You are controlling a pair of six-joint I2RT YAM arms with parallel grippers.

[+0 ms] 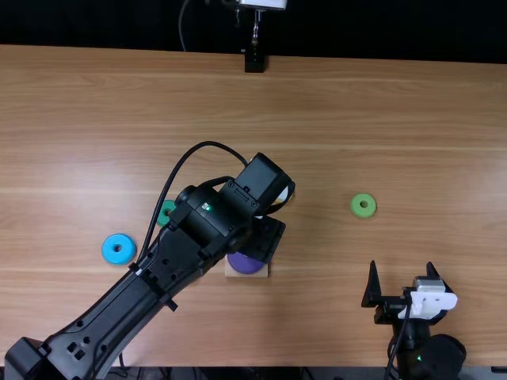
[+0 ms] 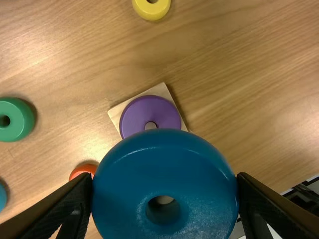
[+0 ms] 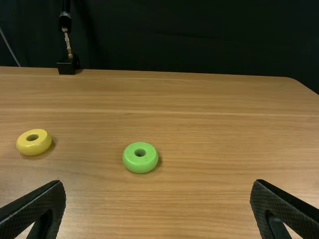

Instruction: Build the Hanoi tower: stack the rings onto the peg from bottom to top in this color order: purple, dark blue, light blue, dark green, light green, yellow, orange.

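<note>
My left fingers hold the dark blue ring across its whole width; likely light, stiff, slippery; my right fingers stand apart.

On the table, a base was noted left of the middle, toward the near edge. A peg was set in it, and a first ring was seated around the peg. A second ring was located well to the left; a third ring was placed behind and right of that one. A fourth ring was found left of the base. A fifth ring was positioned behind the base. A sixth ring was recorded farther right. A seventh ring was held above the table, in the left gripper.
</note>
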